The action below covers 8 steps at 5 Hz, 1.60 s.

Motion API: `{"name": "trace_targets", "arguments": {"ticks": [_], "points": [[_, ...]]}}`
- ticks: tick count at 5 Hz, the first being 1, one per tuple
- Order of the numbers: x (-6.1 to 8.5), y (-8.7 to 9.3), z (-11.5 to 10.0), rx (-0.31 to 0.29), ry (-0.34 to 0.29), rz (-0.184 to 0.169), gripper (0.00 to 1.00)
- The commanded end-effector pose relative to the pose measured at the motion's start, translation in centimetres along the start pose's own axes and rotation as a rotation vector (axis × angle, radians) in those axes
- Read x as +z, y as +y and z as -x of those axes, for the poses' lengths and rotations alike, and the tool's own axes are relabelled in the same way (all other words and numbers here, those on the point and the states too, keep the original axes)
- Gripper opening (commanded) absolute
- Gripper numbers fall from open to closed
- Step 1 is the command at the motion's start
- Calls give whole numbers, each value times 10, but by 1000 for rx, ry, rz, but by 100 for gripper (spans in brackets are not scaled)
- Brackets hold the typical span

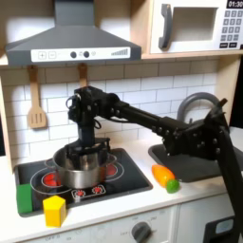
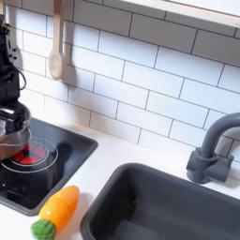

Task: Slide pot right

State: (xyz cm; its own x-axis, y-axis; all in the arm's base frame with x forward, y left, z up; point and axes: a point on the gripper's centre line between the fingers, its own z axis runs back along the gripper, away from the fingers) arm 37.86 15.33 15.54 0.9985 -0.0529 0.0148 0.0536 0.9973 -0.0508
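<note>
Gripper (image 1: pixel 84 149) down in pot (image 1: pixel 80 169); microwave display reads 01:30, microwave (image 1: pixel 197 25) keypad blurred

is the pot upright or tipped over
Upright. In the first exterior view the pot sits flat on the stove, rim level and opening facing up, with the gripper at its rim.

The shiny round silver metal pot (image 1: pixel 80 169) stands upright on the black stove (image 1: pixel 128 180), between its left and right burners.
</note>
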Motion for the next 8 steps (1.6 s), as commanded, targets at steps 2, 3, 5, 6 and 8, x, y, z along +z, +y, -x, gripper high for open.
{"name": "trace_targets", "arguments": {"ticks": [2,3,5,6,8], "points": [[-5,-41,6,-52,16,20,100],[-5,-52,7,-73,22,18,100],[-7,-69,9,-101,27,27,100],[-9,-77,10,-112,36,34,100],[-3,-82,11,-117,24,24,100]]}}
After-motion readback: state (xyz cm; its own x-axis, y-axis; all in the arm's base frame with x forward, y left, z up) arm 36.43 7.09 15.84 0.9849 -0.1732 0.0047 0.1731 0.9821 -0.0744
